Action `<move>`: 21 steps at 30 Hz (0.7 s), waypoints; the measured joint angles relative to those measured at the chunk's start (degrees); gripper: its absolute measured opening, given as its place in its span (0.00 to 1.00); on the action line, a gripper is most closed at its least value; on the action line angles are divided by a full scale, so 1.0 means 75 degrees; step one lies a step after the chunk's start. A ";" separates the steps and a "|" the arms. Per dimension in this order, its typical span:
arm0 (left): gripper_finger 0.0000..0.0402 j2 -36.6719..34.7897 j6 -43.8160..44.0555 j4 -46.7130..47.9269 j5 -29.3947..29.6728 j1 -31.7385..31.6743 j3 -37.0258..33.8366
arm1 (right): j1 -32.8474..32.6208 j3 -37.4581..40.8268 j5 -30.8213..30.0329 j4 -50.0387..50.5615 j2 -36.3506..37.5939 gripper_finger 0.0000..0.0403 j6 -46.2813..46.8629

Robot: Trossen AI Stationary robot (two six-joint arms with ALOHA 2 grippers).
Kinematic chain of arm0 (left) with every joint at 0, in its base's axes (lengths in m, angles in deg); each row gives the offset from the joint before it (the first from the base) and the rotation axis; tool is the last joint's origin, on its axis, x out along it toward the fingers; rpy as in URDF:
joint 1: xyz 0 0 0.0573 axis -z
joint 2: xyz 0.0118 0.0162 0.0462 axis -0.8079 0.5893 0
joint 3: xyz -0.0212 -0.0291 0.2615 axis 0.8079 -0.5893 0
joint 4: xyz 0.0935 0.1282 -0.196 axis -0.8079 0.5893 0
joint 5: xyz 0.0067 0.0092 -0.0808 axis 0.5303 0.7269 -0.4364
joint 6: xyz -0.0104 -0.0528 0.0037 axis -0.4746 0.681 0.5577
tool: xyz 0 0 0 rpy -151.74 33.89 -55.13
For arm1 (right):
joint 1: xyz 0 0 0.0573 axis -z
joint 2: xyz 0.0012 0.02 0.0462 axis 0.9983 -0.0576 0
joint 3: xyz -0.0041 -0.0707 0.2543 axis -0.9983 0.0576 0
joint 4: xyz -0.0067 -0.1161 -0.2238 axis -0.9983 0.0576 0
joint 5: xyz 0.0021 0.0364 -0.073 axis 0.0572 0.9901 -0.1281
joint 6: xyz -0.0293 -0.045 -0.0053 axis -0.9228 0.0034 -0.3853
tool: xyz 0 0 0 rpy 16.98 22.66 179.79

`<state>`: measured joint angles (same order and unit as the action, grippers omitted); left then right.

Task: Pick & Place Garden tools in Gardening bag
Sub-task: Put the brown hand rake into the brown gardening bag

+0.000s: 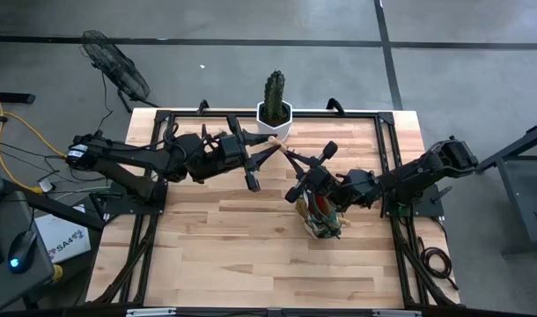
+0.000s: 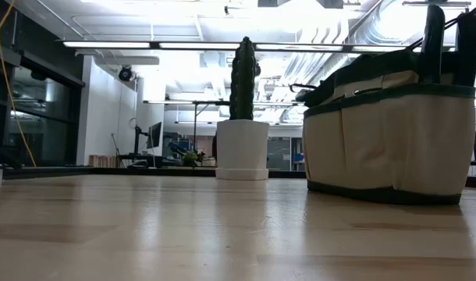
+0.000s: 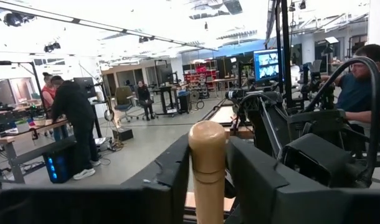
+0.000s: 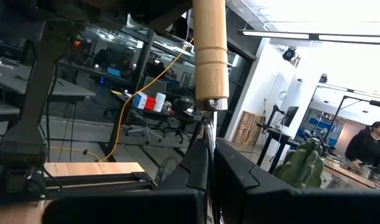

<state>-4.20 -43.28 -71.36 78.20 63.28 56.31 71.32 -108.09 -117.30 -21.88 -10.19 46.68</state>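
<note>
A garden tool with a light wooden handle (image 1: 270, 148) hangs in the air over the table's far middle, between my two grippers. My left gripper (image 1: 260, 161) comes at it from the left and my right gripper (image 1: 289, 158) from the right. Each is shut on it. The tool's head is hidden, so I cannot tell which kind of tool it is. The olive-and-tan gardening bag (image 1: 325, 217) stands upright on its base on the table under the right arm, with a red thing and other items inside. It also shows in the low view as the gardening bag (image 2: 390, 133). My left gripper pinches the wooden handle (image 3: 207, 180) between its two fingers, a little below the rounded free end (image 3: 207, 132), which sticks out past them. The fingers come roughly level from the table's left and lie across the handle. The tool is clear of the table. My right gripper pinches the thin metal shank (image 4: 208, 134) just beyond the handle's ferrule (image 4: 210, 103), between its two shut fingers. The fingers come roughly level from the table's right and lie across the shank. The handle stands out beyond them.
A green cactus in a white hexagonal pot (image 1: 275, 110) stands at the table's far edge, just beyond the grippers. Black frame rails (image 1: 387, 150) run along the table's sides. The near half of the wooden top (image 1: 251, 255) is bare. People (image 3: 75, 124) are in the room beyond.
</note>
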 joint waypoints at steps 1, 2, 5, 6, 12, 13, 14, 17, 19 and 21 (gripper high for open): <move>0.24 -0.0005 0.0000 0.0026 0.0000 -0.0002 0.0000 | -0.0003 0.0000 -0.0037 0.0006 0.0000 0.01 -0.0030; 0.21 -0.0008 0.0019 0.0048 -0.0005 -0.0003 0.0000 | -0.0003 0.0000 -0.0067 0.0016 0.0000 0.01 -0.0059; 0.15 -0.0009 0.0056 0.0112 -0.0032 0.0000 0.0000 | 0.0000 0.0000 -0.0076 0.0051 -0.0001 0.01 -0.0082; 0.15 -0.0009 0.0056 0.0131 -0.0039 0.0000 0.0000 | 0.0000 0.0000 -0.0094 0.0057 -0.0004 0.01 -0.0081; 0.15 -0.0009 0.0021 0.0276 -0.0049 0.0000 0.0003 | 0.0000 0.0000 -0.0185 0.0221 -0.0006 0.01 -0.0079; 0.15 -0.0009 0.0021 0.0280 -0.0049 0.0000 0.0003 | 0.0000 0.0000 -0.0185 0.0248 -0.0006 0.01 -0.0082; 0.15 -0.0009 0.0018 0.0291 -0.0049 0.0000 0.0003 | 0.0000 0.0000 -0.0206 0.0256 -0.0006 0.01 -0.0098; 0.15 -0.0008 -0.0009 0.0326 -0.0049 0.0000 0.0003 | 0.0000 0.0000 -0.0376 0.0308 -0.0006 0.03 -0.0235; 0.15 0.0000 -0.0029 0.0357 -0.0049 0.0000 0.0003 | -0.0003 0.0000 -0.0514 0.0327 -0.0006 0.05 -0.0238; 0.15 0.0000 -0.0032 0.0374 -0.0032 0.0000 0.0000 | -0.0028 0.0000 -0.0628 0.0421 -0.0006 0.09 -0.0291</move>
<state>-4.20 -43.52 -68.56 77.96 63.28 56.31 71.11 -108.09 -122.01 -18.72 -10.24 44.50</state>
